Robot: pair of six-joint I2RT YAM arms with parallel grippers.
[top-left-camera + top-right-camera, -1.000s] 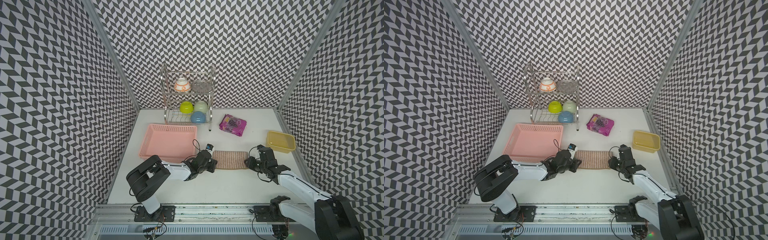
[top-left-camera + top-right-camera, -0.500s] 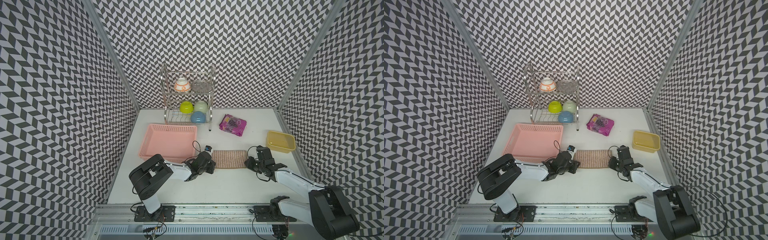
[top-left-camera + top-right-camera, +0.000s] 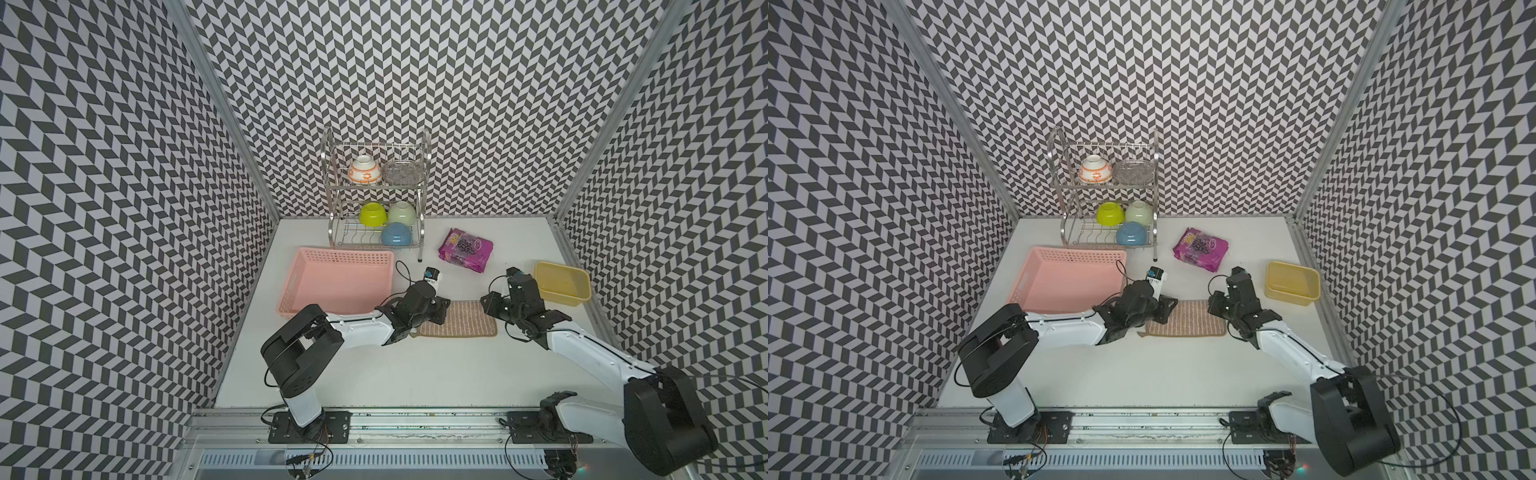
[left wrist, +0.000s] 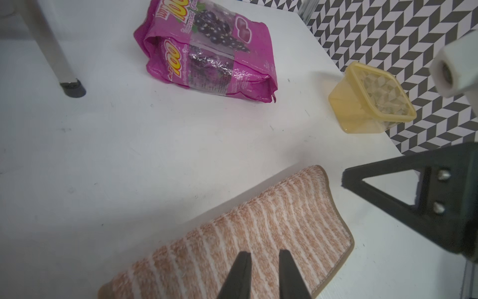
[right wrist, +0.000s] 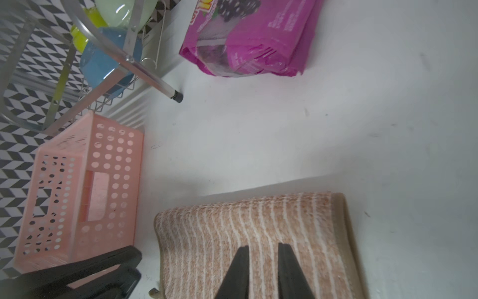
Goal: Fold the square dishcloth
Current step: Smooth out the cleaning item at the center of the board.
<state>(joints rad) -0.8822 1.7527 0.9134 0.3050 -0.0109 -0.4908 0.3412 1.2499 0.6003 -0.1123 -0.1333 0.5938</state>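
Note:
The square dishcloth (image 3: pixel 461 321) (image 3: pixel 1188 321), brown with thin pale stripes, lies folded in half as a flat band on the white table between my two arms. At its left end my left gripper (image 3: pixel 441 311) (image 3: pixel 1165 311) hangs low. In the left wrist view its tips (image 4: pixel 262 252) stand a narrow gap apart over the dishcloth (image 4: pixel 258 227), holding nothing. My right gripper (image 3: pixel 489 305) (image 3: pixel 1216 305) is at the cloth's right end. The right wrist view shows its tips (image 5: pixel 262 246) also slightly apart above the dishcloth (image 5: pixel 232 222), and nothing is between them.
A pink basket (image 3: pixel 345 252) stands just left of the left gripper. Behind it is a metal dish rack (image 3: pixel 374 189) with bowls. A purple snack bag (image 3: pixel 465 249) lies behind the cloth, and a yellow container (image 3: pixel 561 297) sits close to the right gripper.
Both wrists have shifted a little toward the back of the table. The dishcloth lies where it was.

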